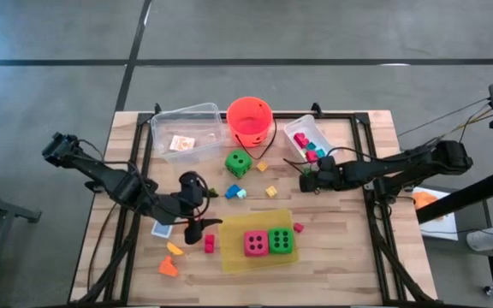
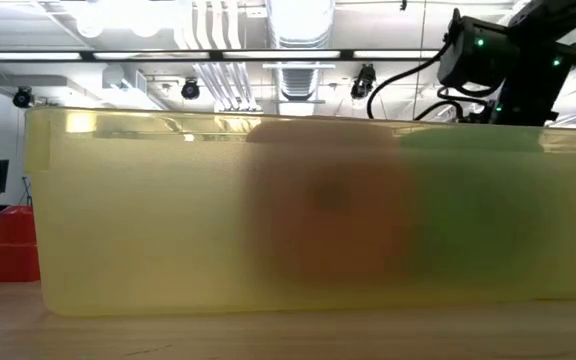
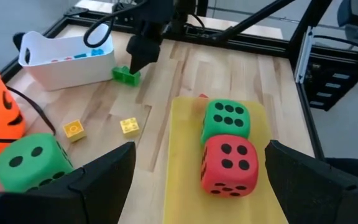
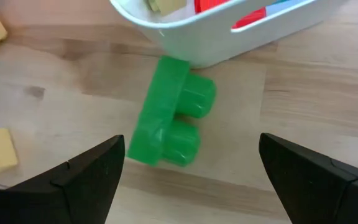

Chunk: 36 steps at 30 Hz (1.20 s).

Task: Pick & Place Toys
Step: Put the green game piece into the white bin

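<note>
A wooden table [image 1: 332,257] is seen from above, with a flat yellow tray [image 1: 234,257] at its near middle holding a pink die [image 1: 256,243] and a green die [image 1: 281,240] side by side; a second green die [image 1: 238,163] sits just in front of the orange-red bucket [image 1: 250,117] at the far side. The left gripper [image 1: 197,224] is held with fingers apart left of the tray, empty. The right gripper [image 4: 188,177] is poised with jaws wide over a small green brick [image 4: 169,113], which lies on its side touching the white bin [image 4: 229,28] on the right. If a grasp is attempted here, the bin wall could be struck by one finger, or the brick could be pushed and rolled rather than caught, since it rests against the bin and on its side.
</note>
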Each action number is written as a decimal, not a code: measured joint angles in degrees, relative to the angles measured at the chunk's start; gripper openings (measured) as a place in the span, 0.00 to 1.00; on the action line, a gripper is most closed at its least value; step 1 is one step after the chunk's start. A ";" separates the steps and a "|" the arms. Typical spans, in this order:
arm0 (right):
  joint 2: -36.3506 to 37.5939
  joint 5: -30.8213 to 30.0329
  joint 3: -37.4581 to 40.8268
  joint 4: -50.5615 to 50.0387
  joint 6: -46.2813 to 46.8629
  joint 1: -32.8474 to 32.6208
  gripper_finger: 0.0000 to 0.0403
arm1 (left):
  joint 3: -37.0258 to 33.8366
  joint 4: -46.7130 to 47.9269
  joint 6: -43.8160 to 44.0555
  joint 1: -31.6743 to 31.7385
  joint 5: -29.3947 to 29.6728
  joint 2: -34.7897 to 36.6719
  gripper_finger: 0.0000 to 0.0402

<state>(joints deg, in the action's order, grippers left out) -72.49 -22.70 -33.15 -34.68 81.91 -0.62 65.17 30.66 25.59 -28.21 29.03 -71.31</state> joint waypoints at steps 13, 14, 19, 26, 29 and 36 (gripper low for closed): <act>0.00 -1.49 -0.11 3.48 -0.66 0.08 0.91 | -10.95 -15.66 -8.93 -0.66 -0.44 6.89 0.86; 0.00 -1.49 -0.11 3.48 -0.67 0.11 0.91 | -12.00 -16.04 -8.93 -0.63 -1.01 8.41 0.86; 0.00 -1.49 -0.13 3.57 -0.50 0.24 0.91 | -16.76 -16.47 -5.88 -0.70 -3.41 15.96 0.86; -0.02 -1.41 -0.15 3.61 -0.94 1.57 0.91 | -21.45 -18.81 -4.11 -0.74 -7.84 23.32 0.86; -0.02 -1.01 -0.15 3.63 -1.33 2.36 0.91 | -21.59 -18.87 -3.68 -0.81 -9.63 24.14 0.86; -2.11 0.55 -0.21 4.40 -0.60 2.40 0.91 | -21.59 -18.87 -3.25 -0.83 -9.83 24.11 0.86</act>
<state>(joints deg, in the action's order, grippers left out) -74.60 -22.15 -33.35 -30.28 81.31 1.78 43.57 11.79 22.35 -29.04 19.20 -47.20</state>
